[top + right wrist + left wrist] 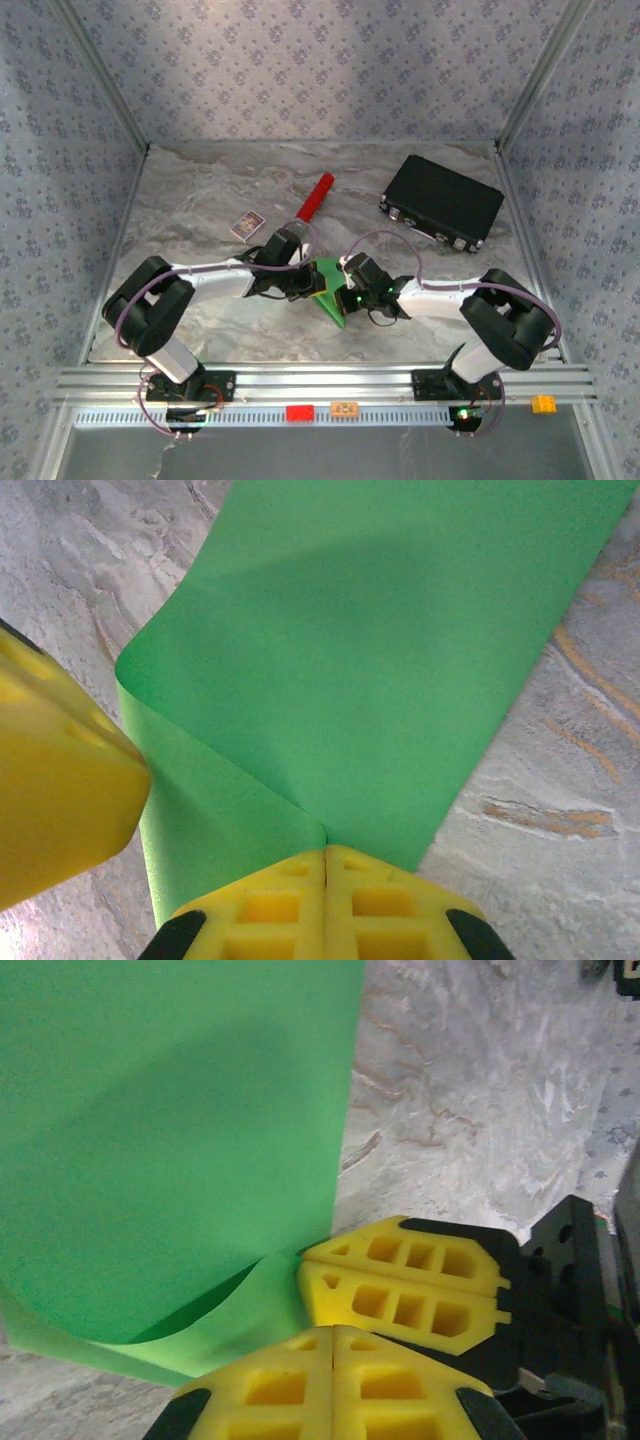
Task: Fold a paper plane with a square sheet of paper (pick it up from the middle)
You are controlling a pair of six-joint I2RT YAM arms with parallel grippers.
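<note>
Pinching the green sheet between two hands

The square sheet of paper (330,300) sat near the middle of the worktop (200,200), closer to its near edge than its far one, and both arms met over it. The left hand (333,1335) was clenched, its yellow fingers pressed together on the lower layer of the paper. The right hand (325,852) was clenched too, gripping the sheet where a crease ran into its fingertips. The two hands stood just beside each other, almost touching. The paper was doubled over, with one layer curving up over the other and an open loop at the fold. A red cylinder (315,197) lay toward the far edge, with a small printed card (246,225) near it on the left. A black case (441,203) rested by the far right corner.
</note>
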